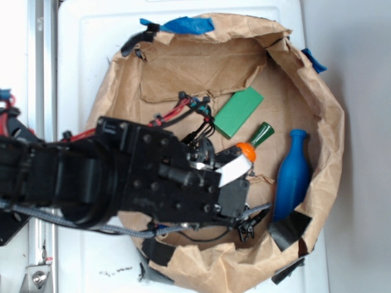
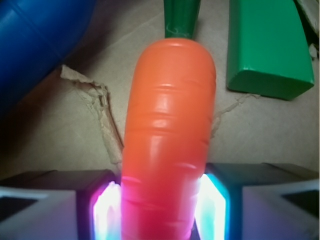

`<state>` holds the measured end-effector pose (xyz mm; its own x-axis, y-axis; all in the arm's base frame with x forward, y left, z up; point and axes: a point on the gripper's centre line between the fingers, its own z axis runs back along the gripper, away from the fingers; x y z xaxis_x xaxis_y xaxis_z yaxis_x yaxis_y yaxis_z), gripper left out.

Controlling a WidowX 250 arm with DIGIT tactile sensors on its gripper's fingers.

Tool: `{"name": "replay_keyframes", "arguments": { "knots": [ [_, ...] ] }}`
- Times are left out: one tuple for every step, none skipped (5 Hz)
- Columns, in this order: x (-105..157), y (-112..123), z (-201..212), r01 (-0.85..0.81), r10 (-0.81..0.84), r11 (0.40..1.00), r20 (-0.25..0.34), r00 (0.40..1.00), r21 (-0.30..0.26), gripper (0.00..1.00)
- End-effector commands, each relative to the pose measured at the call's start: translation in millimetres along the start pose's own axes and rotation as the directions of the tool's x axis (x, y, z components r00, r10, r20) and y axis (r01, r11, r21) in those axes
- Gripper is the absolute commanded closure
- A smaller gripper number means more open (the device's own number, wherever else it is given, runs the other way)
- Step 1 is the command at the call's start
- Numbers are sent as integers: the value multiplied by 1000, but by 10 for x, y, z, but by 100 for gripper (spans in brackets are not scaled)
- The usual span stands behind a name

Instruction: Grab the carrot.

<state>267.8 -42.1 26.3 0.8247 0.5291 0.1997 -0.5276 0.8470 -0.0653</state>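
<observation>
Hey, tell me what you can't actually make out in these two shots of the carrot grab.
- Carrot: its tapered tip is cut off by the bottom edge in the wrist view; the arm hides most of its body in the exterior view.
- Fingers: glare blurs the pads, so real contact is unclear.
- Blue bottle: cropped by the frame corner in the wrist view.
- Green block: its far end is cut off in the wrist view.

**Layout inside paper nest**

Carrot (image 2: 167, 135) lies between gripper (image 2: 159, 207) fingers, stem pointing away. Bottle (image 1: 292, 176) just beside carrot on one side, block (image 1: 238, 112) near stem on the other. All on paper lining (image 1: 183, 67).
</observation>
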Motion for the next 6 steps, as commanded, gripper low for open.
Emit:
{"name": "replay_keyframes", "arguments": {
  "knots": [
    [109,107,377,112,-115,992,-47,992,-60,100],
    [377,168,826,313,-332,937,-117,936,-156,100],
    [573,263,1296,447,-465,881,-108,879,-157,100],
    [661,366,1525,568,-585,803,-61,808,-179,100],
    [570,366,1549,641,-646,760,-15,763,-105,100],
    [562,366,1492,637,-640,767,-23,768,-75,100]
  ]
}}
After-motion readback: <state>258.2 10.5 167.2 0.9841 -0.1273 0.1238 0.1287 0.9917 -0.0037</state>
